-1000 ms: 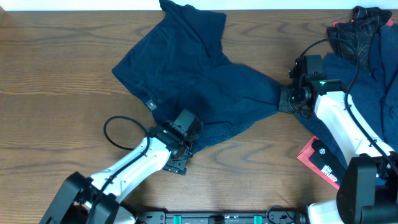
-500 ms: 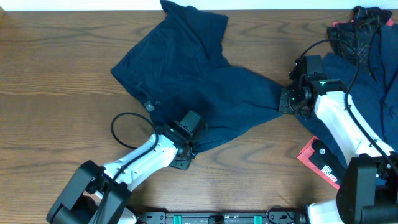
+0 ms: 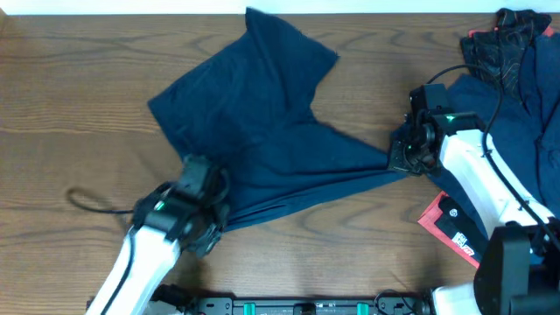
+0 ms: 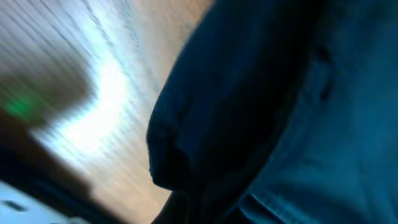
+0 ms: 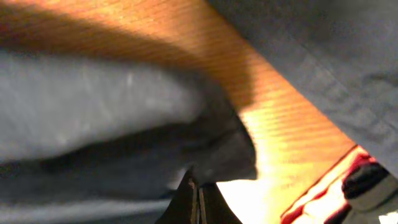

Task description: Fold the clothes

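Both clamped on shorts (image 3: 262, 131): left tool (image 3: 216, 213) lower left, right tool (image 3: 396, 159) centre right. Beside right arm: red packet (image 3: 451, 223), dark garment pile (image 3: 516, 52).

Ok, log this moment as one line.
phase: stretching | left gripper: shut on shorts, lower-left edge | right gripper: shut on shorts, right corner | tension: creases run taut between grippers | fold: not yet started
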`<control>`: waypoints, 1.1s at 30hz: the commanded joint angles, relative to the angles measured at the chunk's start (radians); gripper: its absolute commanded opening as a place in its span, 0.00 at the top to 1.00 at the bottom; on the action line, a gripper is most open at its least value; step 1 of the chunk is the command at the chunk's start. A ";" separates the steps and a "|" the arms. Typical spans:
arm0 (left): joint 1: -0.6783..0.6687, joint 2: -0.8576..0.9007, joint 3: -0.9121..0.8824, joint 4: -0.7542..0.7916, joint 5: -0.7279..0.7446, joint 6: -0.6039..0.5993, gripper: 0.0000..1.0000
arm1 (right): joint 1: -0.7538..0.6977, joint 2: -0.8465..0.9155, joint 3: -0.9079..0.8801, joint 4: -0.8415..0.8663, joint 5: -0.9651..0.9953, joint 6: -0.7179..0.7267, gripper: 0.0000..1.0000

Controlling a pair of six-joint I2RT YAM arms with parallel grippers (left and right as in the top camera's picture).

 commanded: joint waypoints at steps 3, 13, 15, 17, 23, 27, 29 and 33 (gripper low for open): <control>0.034 -0.269 -0.012 -0.157 -0.111 0.296 0.94 | -0.023 -0.163 0.003 -0.019 0.168 0.023 0.99; 0.034 -0.566 0.107 -0.272 -0.110 0.440 0.94 | -0.023 -0.542 0.003 -0.056 0.168 -0.017 0.99; 0.034 -0.566 0.142 -0.309 -0.110 0.457 0.94 | -0.023 -0.604 0.003 -0.056 0.169 -0.023 0.99; 0.034 -0.564 0.181 -0.351 -0.111 0.462 0.94 | -0.023 -0.666 0.003 -0.053 0.170 -0.024 0.99; 0.034 -0.564 0.295 -0.428 -0.111 0.499 0.94 | -0.023 -0.804 0.003 0.058 0.214 -0.099 0.99; 0.034 -0.564 0.320 -0.424 -0.168 0.515 0.94 | -0.023 -0.793 0.003 0.183 0.208 -0.168 0.99; 0.034 -0.560 0.319 -0.415 -0.231 0.497 0.93 | -0.023 -0.760 0.003 0.248 0.173 -0.200 0.99; 0.034 -0.552 0.300 -0.341 -0.328 0.494 0.93 | -0.017 -0.634 0.003 0.404 0.080 -0.263 0.99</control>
